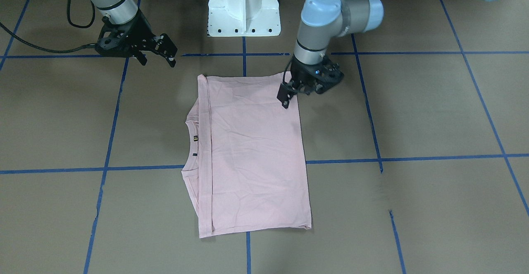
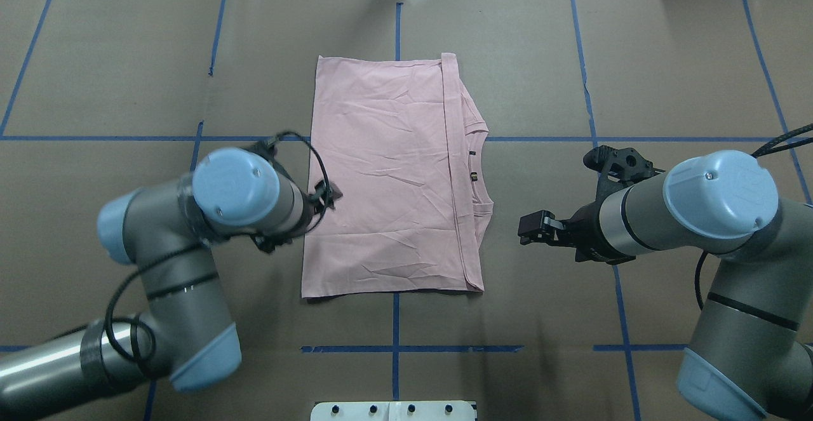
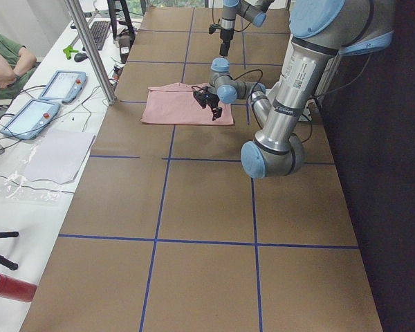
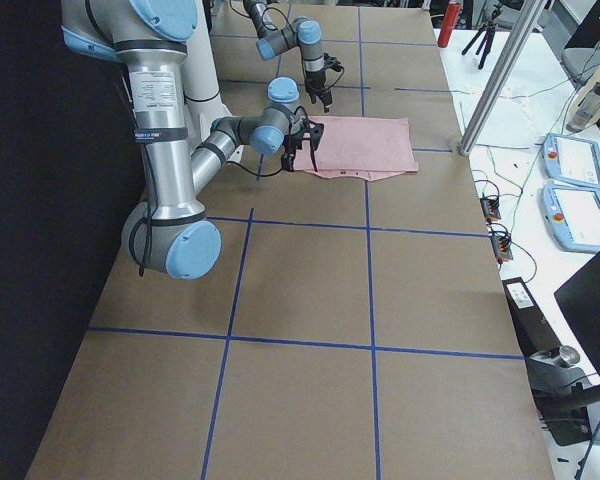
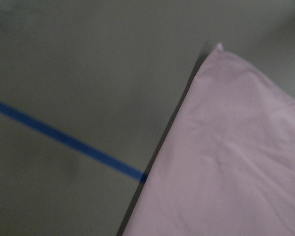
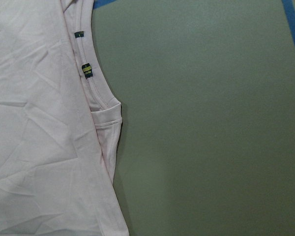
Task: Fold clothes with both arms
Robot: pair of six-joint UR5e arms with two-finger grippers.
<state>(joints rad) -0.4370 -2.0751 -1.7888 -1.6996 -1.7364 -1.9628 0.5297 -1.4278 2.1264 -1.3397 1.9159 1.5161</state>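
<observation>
- Pink T-shirt [image 2: 387, 173] lies mid-table [image 2: 540, 59], plain side up, hem already doubled to the collar, which faces 3 o'clock in the overhead view.
- Left tool [image 1: 287, 96] is low over its 9 o'clock edge; it is open, not gripping.
- Right tool [image 1: 159, 61] hovers spread open, off the shirt at 3 o'clock.
- The next fold likely needs both tools pinching corners.
</observation>
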